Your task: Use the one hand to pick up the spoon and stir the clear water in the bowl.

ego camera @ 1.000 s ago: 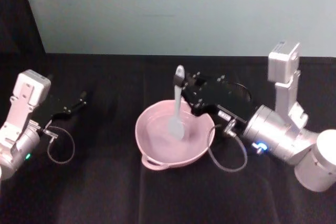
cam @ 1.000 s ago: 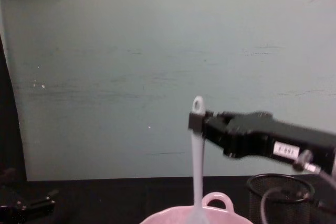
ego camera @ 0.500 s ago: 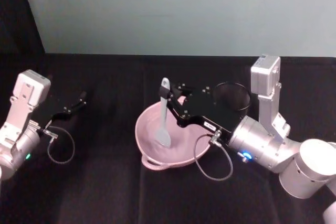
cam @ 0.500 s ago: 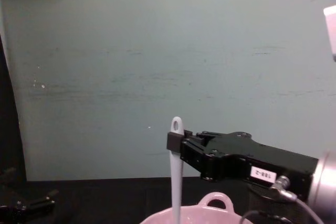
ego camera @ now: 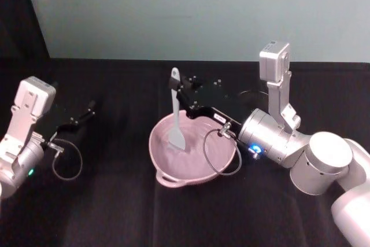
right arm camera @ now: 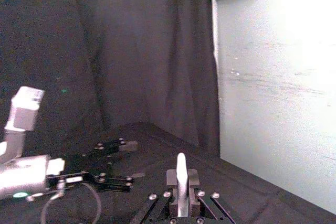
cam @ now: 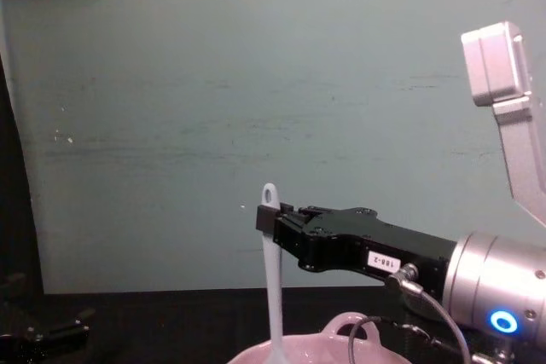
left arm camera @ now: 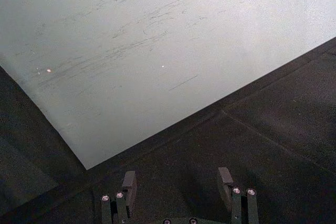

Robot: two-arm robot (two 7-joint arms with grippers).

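Note:
The pale pink bowl (ego camera: 163,173) sits mid-table with water in it; its loop handle and rim (cam: 348,326) show low in the chest view. The white spoon (ego camera: 175,117) stands nearly upright, blade down inside the bowl's left half, its holed handle end on top. It also shows in the chest view (cam: 274,300). My right gripper (ego camera: 180,94) reaches in from the right and is shut on the spoon's upper handle (right arm camera: 181,170). My left gripper (left arm camera: 177,184) is parked open over the cloth at the far left (ego camera: 88,110).
A black cloth covers the table (ego camera: 115,201), with a pale green wall (ego camera: 173,15) close behind. The right arm's grey cable (ego camera: 209,155) loops over the bowl's right side. The bulky right arm (ego camera: 318,166) takes up the right of the table.
My right gripper has carried the spoon leftward across the bowl, from its right-centre to its left half, the blade staying in the water. The left arm has not moved.

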